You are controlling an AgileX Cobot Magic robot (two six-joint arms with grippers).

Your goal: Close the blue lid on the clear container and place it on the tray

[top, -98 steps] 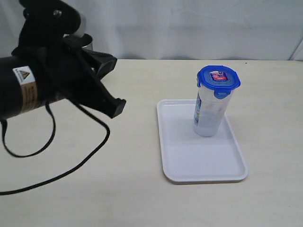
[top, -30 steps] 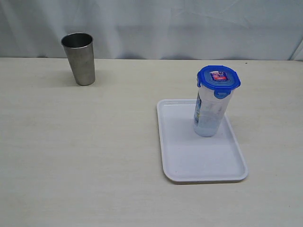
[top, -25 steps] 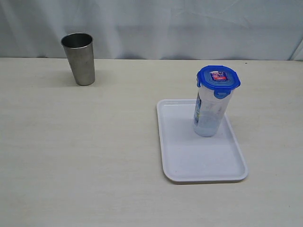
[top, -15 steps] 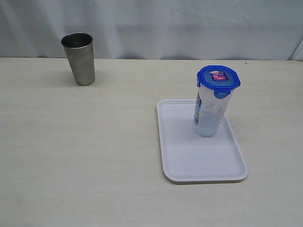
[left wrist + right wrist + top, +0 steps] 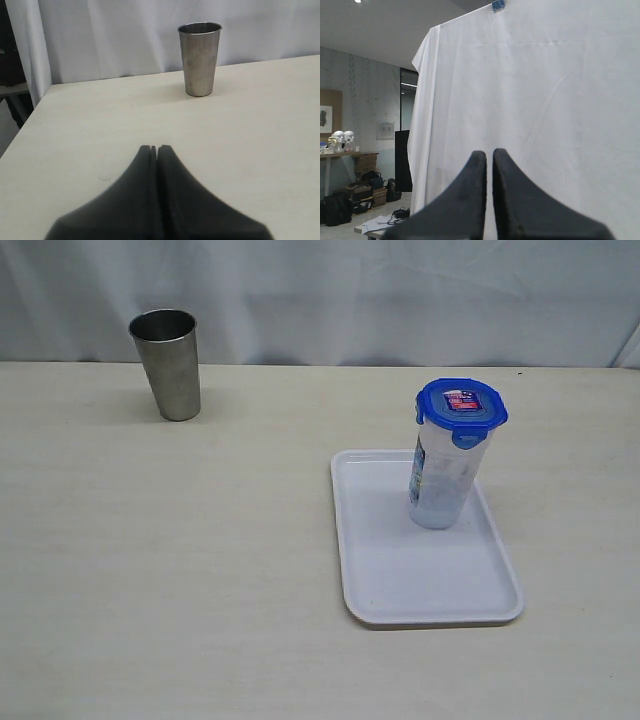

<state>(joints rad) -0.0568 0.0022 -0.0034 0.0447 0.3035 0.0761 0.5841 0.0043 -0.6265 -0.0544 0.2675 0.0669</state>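
Note:
The clear container (image 5: 440,480) stands upright on the white tray (image 5: 400,580), at the tray's far right part. The blue lid (image 5: 462,405) sits on top of it, its red-and-white label facing up. Neither arm shows in the exterior view. In the left wrist view my left gripper (image 5: 156,148) is shut with nothing in it, low over bare table and facing the steel cup (image 5: 200,58). My right gripper (image 5: 489,153) is shut and empty too, pointing at a white curtain (image 5: 545,100); no task object shows in that view.
A grey stainless steel cup (image 5: 168,363) stands upright at the back left of the table. A white curtain (image 5: 400,290) hangs behind the table's far edge. The table's left edge (image 5: 25,120) shows in the left wrist view.
The left arm, over the left of the table about three seconds ago, has withdrawn out of the exterior view, uncovering the steel cup. Nothing has moved over the last second.

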